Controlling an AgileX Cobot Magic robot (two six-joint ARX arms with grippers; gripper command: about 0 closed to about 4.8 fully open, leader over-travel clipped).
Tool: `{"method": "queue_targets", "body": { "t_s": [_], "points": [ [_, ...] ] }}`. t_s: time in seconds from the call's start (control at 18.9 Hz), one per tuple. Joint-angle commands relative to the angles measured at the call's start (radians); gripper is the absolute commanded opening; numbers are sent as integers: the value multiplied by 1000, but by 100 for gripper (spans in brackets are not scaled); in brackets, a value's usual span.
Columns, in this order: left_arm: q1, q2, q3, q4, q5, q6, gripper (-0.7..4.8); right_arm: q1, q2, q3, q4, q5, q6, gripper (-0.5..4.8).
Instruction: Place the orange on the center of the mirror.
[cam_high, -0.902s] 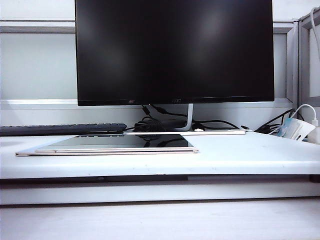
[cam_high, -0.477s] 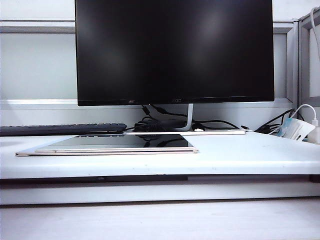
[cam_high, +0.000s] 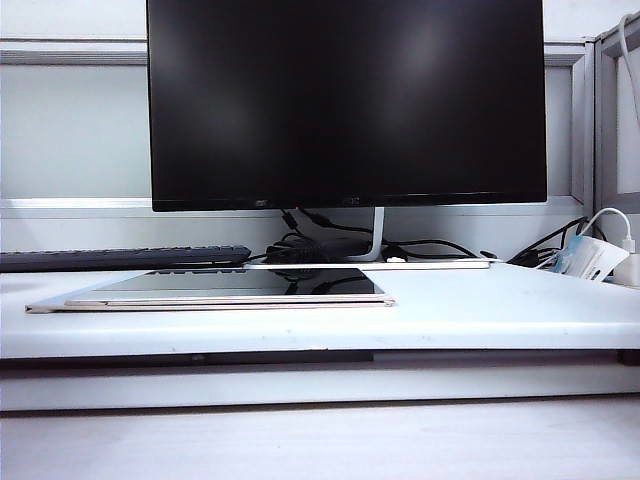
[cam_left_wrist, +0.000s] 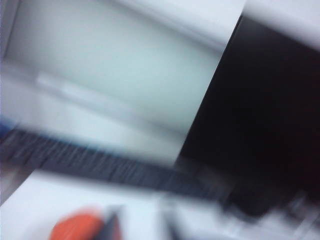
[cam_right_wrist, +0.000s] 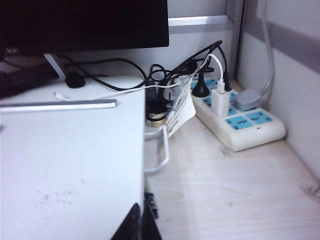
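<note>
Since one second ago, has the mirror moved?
No. The mirror keeps its place, its right corner still beside the monitor stand.

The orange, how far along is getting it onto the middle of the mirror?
Nothing looks done yet: in the exterior view the mirror lies bare on the white desk, with no arm over it. In hand: the blurred left wrist view shows the orange low in frame beside a dark tool tip, but it is not held yet. The right tool sits shut at the desk's edge. Still to do: picking up the orange and placing it at the centre.
</note>
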Motion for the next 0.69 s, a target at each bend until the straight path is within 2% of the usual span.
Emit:
{"method": "queue_targets", "body": {
  "t_s": [0.05,0.11,0.21,0.27,0.42,0.48,0.58,0.69],
  "points": [
    [-1,178,1,173,-41,120,479,2,0,-7,45,-3,40,0],
    [0,266,5,248,-75,125,479,2,0,-7,49,-3,40,0],
    [0,467,43,352,-85,163,479,2,0,-7,55,-3,40,0],
    [0,662,102,432,-84,169,479,4,0,-7,60,-5,41,0],
    [0,987,227,584,-84,204,479,8,0,-7,66,-31,67,0],
    [0,1062,265,598,-83,214,479,8,0,-7,68,-52,76,0],
    [0,1162,323,573,-49,213,479,8,0,-6,81,-190,220,-1],
    [-1,1192,348,504,-9,214,479,8,0,-6,72,-363,294,-1]
  ]
}}
